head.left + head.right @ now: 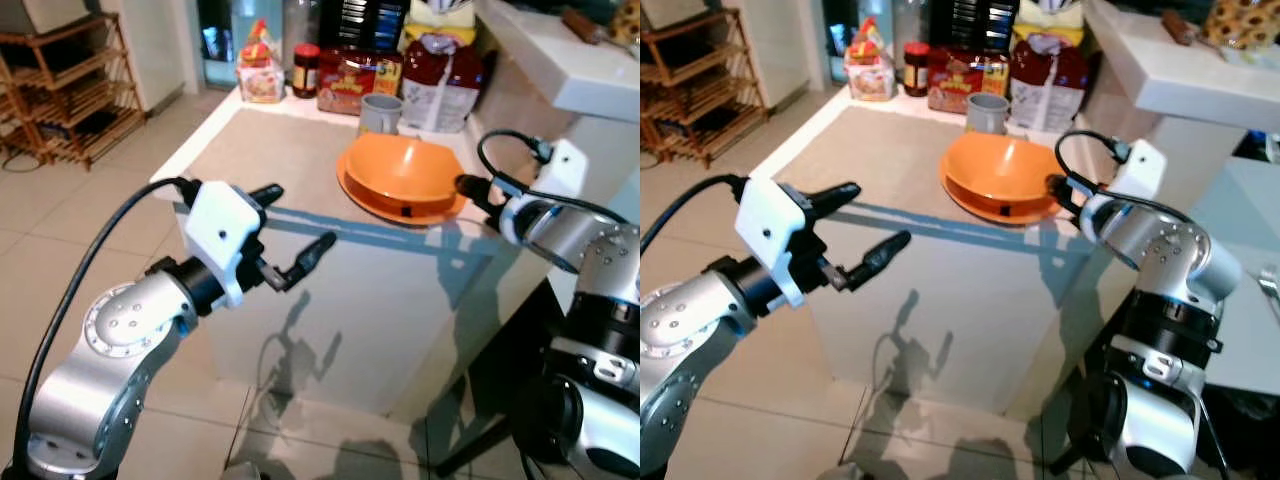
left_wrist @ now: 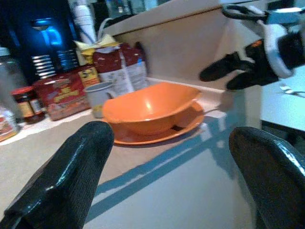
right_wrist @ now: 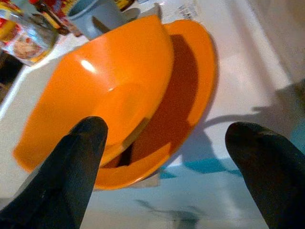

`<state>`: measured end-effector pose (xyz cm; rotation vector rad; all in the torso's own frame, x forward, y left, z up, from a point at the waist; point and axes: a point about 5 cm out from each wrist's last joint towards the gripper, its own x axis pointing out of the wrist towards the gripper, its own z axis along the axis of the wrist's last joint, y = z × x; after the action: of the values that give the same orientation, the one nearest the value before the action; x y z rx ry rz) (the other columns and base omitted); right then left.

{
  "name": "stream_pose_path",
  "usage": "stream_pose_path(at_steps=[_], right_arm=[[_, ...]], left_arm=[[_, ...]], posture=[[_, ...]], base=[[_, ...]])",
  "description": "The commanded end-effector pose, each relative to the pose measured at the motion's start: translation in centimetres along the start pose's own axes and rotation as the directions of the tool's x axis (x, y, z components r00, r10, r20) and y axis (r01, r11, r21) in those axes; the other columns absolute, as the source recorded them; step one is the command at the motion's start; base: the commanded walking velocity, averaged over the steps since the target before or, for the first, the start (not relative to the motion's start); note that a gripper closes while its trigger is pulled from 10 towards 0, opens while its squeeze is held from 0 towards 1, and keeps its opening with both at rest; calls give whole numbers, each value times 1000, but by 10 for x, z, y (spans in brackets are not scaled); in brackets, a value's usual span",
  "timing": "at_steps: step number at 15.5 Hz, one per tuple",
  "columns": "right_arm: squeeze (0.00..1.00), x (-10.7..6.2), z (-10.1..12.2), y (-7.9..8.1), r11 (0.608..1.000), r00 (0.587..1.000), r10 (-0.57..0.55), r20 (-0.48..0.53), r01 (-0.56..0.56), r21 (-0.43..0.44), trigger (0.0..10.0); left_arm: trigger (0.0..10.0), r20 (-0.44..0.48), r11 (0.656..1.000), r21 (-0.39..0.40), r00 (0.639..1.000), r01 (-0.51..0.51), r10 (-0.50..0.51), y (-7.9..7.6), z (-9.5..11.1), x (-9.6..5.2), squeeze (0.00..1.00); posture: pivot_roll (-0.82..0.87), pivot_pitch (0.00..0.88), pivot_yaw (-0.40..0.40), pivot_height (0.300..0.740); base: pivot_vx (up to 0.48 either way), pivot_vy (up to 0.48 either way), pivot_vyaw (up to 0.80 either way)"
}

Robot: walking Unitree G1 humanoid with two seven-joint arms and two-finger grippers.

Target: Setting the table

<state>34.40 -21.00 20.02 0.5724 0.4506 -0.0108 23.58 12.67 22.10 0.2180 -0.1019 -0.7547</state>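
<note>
orange bowl (image 3: pixel 102 86) sits tilted on orange plate (image 3: pixel 190 81), just ahead of my right gripper (image 3: pixel 162 167), fingers spread. left gripper (image 1: pixel 295 225) open too, well short of both.

A jam jar (image 1: pixel 305 70) and food packets (image 1: pixel 357 81) line the counter's back edge.

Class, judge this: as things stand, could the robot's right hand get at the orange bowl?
Probably yes. The right hand sits open at the rim of the orange bowl, which rests tilted on the orange plate, with nothing between them.
</note>
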Motion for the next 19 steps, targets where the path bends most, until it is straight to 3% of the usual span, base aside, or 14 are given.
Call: stream_pose_path(at_steps=[1, 2, 4, 5, 6, 8, 9, 10, 11, 19], right_arm=[[0, 1, 4, 4, 1000, 1000, 25, 13, -25, 13, 10000], [0, 5, 1, 5, 999, 999, 35, -8, -35, 24, 9647], [0, 15, -6, 7, 996, 998, 52, -26, -50, 75, 6549], [0, 21, -7, 6, 993, 999, 49, -13, -47, 105, 5882], [0, 24, -7, 6, 991, 999, 50, -1, -49, 123, 5922], [0, 31, -5, 10, 986, 997, 70, 13, -71, 152, 6980], [0, 33, -3, 12, 985, 997, 78, 22, -81, 154, 8549], [0, 34, -2, 13, 985, 997, 78, 25, -81, 153, 8863], [0, 36, 3, 13, 984, 996, 69, 48, -76, 162, 10000], [0, 50, 9, 6, 973, 994, 32, 108, -55, 224, 10000]], left_arm=[[10000, 0, 1000, 3, 1000, 31, -31, -4, 2, 0, 0], [10000, -2, 999, 2, 999, 32, -32, -4, 2, 0, 0], [10000, -2, 999, 0, 999, 36, -36, -3, 3, 1, 0], [10000, -2, 999, -1, 999, 39, -39, -4, 3, 1, 0], [10000, -2, 999, -1, 999, 40, -40, -4, 3, 1, 0], [10000, 3, 999, 1, 999, 41, -41, -3, 4, 2, 0], [10000, 3, 999, 3, 999, 40, -40, -3, 5, 2, 0], [10000, 2, 999, 4, 999, 40, -40, -2, 5, 1, 0], [10000, 0, 999, 4, 999, 42, -42, -2, 5, 1, 0], [10000, -1, 998, 1, 998, 60, -60, -3, 5, 2, 0]], posture=[[145, 0, -66, 740], [144, 0, -63, 740], [145, 0, -60, 740], [146, 0, -59, 740], [150, 0, -58, 740], [156, 0, -58, 740], [156, 0, -58, 740], [156, 0, -58, 740], [159, 3, -57, 740], [162, 4, -48, 740]], base=[[0, 0, 0], [0, 0, 0], [0, 0, 0], [0, 0, 0], [0, 0, 0], [0, 0, 0], [0, 0, 0], [0, 0, 0], [0, 0, 0], [0, 0, 0]])
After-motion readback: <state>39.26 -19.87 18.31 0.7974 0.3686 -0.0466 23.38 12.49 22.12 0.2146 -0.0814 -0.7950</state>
